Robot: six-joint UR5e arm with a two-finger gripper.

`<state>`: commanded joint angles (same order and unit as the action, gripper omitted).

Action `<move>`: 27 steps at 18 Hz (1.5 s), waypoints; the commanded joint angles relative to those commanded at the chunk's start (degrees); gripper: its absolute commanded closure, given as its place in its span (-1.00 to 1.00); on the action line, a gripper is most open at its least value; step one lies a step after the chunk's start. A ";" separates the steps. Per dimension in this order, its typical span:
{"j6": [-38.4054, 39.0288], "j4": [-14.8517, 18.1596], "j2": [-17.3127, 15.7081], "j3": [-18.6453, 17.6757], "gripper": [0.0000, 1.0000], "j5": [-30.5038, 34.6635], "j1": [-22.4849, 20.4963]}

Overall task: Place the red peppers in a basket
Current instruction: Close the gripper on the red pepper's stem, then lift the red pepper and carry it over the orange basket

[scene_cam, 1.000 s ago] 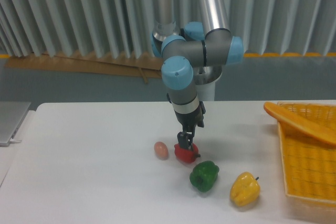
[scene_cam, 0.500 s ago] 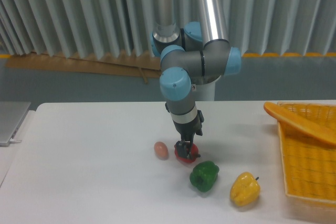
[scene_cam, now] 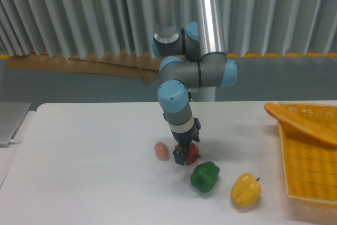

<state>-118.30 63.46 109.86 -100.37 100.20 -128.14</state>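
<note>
Backdrop: grey corrugated wall panels, brown board strip along the floor line. Work surface: white table (scene_cam: 89,183), viewed from the front by a fixed camera.

Item 1, gripper (scene_cam: 181,157): pointed straight down from the blue-jointed arm, fingertips at table level, right upon the task object. Fingers dark and small in frame; whether closed on the pepper or merely straddling it, cannot tell.

Item 2, red pepper (scene_cam: 191,152): small, glossy, mostly hidden behind the fingers, only its right half visible. Resting low, at or very near the table surface, about mid-table. No long axis discernible; roundish, so no favoured grip direction judged.

Item 3, basket (scene_cam: 310,177): yellow-orange mesh, thick orange handle bar across its upper left, at the far right edge of the table and partly cut off by the frame. No peppers visible inside.

Governing relation: basket well apart from the pepper, directly toward image right, at much the same depth on the table. Coming move judged as a lift followed by a long sideways carry to the right, with enough height needed to clear the basket wall and handle.

Other items, not for the basket: pinkish egg (scene_cam: 161,150) just beside the gripper on the image-left side; green pepper (scene_cam: 205,176) near, toward the front right; yellow pepper (scene_cam: 245,189) further right. Green and yellow peppers both lying below the likely carry path; low transit judged a risk of knocking them.
</note>
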 joint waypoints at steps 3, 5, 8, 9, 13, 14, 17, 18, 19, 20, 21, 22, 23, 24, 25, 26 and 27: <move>0.97 0.09 -0.09 0.35 -0.68 0.00 0.00; 1.06 0.18 -0.35 0.35 -0.34 0.18 -0.09; 2.98 0.18 -0.44 0.18 0.35 0.26 0.00; 4.12 0.18 -0.44 0.18 0.40 0.18 0.00; 5.18 0.18 -0.53 0.18 0.41 0.26 0.17; 5.62 0.18 -0.53 0.09 0.41 0.26 0.18; 6.77 0.18 -0.70 0.09 0.41 0.61 0.26; 6.86 0.26 -0.97 0.09 0.40 0.62 0.26; 7.12 0.18 -1.05 0.09 0.41 0.70 0.26; 7.73 0.26 -1.32 0.09 0.41 0.70 0.18; 8.17 0.18 -1.67 0.17 0.40 0.62 0.09; 8.44 0.26 -1.84 0.26 0.40 0.70 0.09; 8.53 0.26 -2.11 0.26 0.40 0.70 -0.09; 8.61 0.26 -2.81 0.26 0.40 0.53 -0.44; 8.61 0.61 -3.34 0.26 0.40 0.44 -0.70; 8.61 1.05 -3.51 0.35 0.40 0.18 -0.96; 8.70 1.14 -3.86 0.44 0.40 0.00 -1.58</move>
<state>-109.60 64.60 106.00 -99.93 100.20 -129.72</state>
